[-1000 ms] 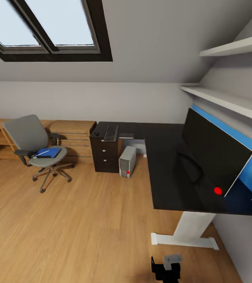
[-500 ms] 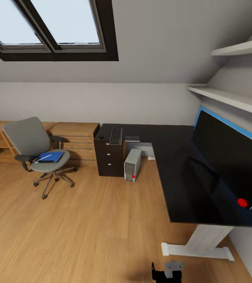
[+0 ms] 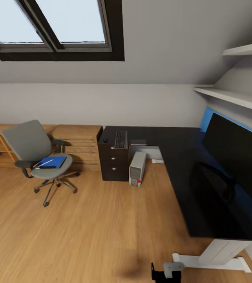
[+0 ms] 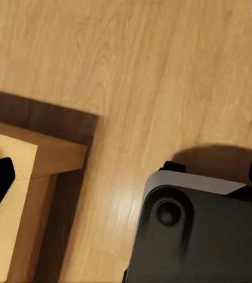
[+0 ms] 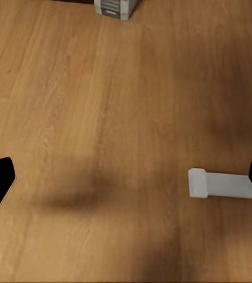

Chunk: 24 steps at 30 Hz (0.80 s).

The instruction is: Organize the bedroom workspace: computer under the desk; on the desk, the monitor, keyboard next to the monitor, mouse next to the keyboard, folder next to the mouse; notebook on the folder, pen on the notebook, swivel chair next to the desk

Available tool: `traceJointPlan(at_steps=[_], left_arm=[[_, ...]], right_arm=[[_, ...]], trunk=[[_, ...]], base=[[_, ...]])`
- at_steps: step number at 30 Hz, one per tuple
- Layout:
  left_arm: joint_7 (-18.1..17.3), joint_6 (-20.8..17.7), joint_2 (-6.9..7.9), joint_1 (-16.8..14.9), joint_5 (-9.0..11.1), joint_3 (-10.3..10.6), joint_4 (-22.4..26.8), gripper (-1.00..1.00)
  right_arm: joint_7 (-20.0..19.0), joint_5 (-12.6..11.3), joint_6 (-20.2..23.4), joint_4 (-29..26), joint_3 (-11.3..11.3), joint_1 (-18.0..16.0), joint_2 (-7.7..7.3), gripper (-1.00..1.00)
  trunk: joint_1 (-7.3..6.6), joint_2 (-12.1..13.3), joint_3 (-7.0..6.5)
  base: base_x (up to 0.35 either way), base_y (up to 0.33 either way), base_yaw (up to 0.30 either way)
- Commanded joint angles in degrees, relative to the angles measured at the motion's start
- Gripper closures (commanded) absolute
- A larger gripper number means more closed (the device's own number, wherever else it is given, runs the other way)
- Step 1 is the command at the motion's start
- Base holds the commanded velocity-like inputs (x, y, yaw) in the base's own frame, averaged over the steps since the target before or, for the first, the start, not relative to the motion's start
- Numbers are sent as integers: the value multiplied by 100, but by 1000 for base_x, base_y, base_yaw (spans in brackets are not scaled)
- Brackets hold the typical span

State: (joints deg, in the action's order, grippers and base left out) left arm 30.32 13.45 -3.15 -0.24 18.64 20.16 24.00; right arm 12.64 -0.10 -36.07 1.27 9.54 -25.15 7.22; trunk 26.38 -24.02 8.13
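Folder [image 3: 52, 162] lies on chair [image 3: 35, 153] seat, at 9 o'clock from desk [image 3: 173, 157], pen [image 3: 44, 162] on top | flat, light, slippery: take it at free edge | both grippers spread wide, holding nothing

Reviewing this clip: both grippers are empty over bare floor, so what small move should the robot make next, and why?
Probably roll the base toward the grey padded swivel chair. The flat bright blue folder lies on its seat, with a thin white pen on top, far from the glossy black L-shaped desk. The open right gripper and left gripper look well out of reach.
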Motion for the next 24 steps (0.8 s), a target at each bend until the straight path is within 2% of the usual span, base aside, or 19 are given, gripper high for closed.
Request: traceJointPlan(at_steps=[1, 9, 24], left_arm=[[31, 25, 3, -3, 60, 50, 3, -100], [31, 26, 4, -3, 60, 49, -1, -100], [29, 26, -1, -3, 60, 49, -4, -100]], right_arm=[[47, 1, -14, 14, 48, -8, 5, -100], [45, 1, -11, 14, 52, -8, 18, -100], [45, 1, -13, 14, 56, -8, 25, -100]], trunk=[[6, -10, 6], [6, -10, -3], [6, -10, -3]], base=[[241, 270, -182], [238, 270, -191], [252, 254, -12]])
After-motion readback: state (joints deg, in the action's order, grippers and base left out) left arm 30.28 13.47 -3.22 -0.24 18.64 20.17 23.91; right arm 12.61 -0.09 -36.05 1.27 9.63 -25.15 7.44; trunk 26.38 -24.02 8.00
